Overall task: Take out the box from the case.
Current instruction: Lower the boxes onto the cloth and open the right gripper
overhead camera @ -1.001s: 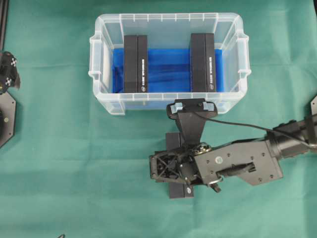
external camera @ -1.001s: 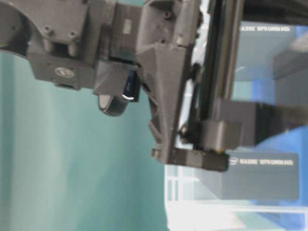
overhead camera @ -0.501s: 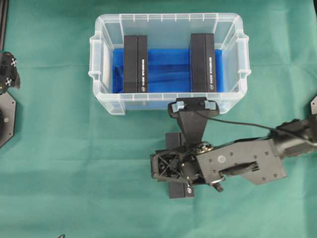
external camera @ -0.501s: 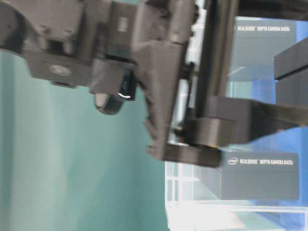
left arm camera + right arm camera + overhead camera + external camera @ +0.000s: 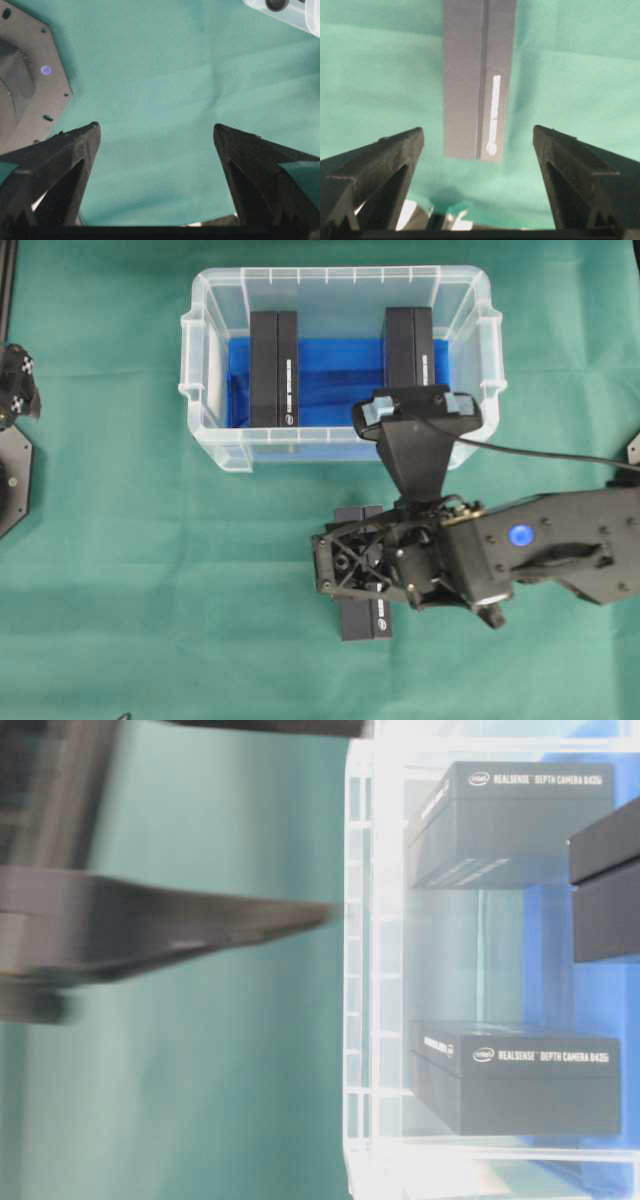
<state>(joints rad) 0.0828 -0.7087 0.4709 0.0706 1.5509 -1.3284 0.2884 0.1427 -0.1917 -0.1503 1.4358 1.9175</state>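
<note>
Green cloth covers the desk (image 5: 120,540) from edge to edge, and wide bare stretches of it lie left of and in front of the large rectangular translucent clear plastic case (image 5: 215,445) with a ribbed rim and side handles, which sits toward the far middle. Inside the case a blue cloth lining (image 5: 335,380) covers the bottom, and two long black rectangular boxes stand on it: one black box at the left (image 5: 273,368) and one black box at the right (image 5: 408,335), well apart with blue lining showing between them. A third long black rectangular box with white lettering (image 5: 479,80) lies outside the case on the desk, near the case's front wall, so three boxes count in all. The right gripper (image 5: 478,142) hangs over this outer box with its fingers spread wide on either side of it and clear of its sides, holding nothing. The left gripper (image 5: 156,131) sits by the desk's left edge beside a dark octagonal base plate (image 5: 25,85), fingers wide apart over bare cloth, a corner of the case at the top right of its view.
</note>
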